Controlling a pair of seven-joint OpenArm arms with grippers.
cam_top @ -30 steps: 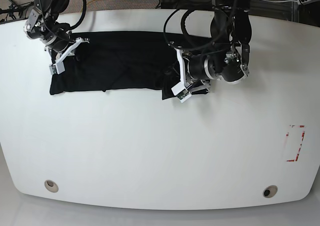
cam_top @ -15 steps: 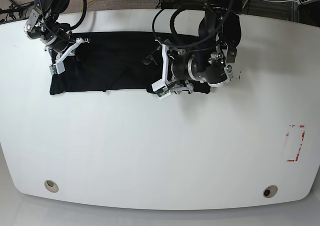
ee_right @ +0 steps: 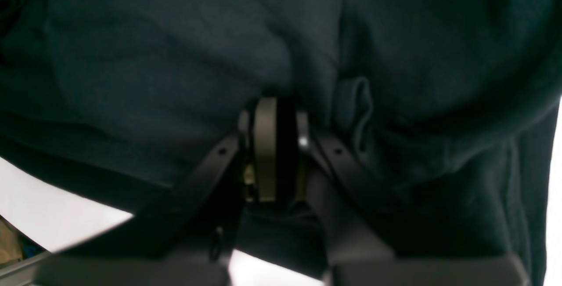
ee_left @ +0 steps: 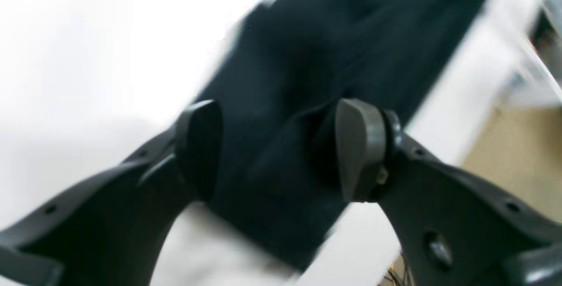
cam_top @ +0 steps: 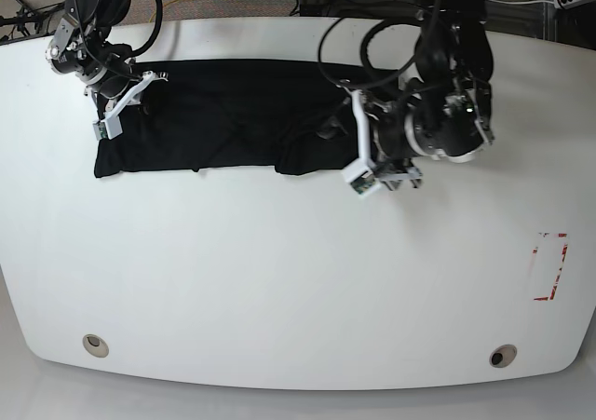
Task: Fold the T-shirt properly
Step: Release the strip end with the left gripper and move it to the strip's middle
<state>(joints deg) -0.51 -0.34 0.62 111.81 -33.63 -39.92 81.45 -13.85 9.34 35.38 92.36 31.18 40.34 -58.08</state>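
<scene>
The black T-shirt (cam_top: 223,113) lies as a long folded band across the far part of the white table (cam_top: 279,280). My right gripper (cam_top: 110,122) is at the band's left end, shut on a bunch of fabric (ee_right: 281,57); its closed pads (ee_right: 265,145) are pressed into the cloth. My left gripper (cam_top: 372,180) hovers at the band's right end, by the table's bare surface. In the blurred left wrist view its fingers (ee_left: 358,145) stand wide apart over the T-shirt (ee_left: 307,57) with nothing between them.
A red-marked rectangle (cam_top: 549,266) is on the table at the right. Two round holes (cam_top: 94,345) (cam_top: 503,356) sit near the front edge. Cables and floor lie beyond the far edge.
My left gripper carried the shirt's right end leftward, opened and let it go, then drew back to the right. The right end now lies folded over. The right gripper has stayed put.
</scene>
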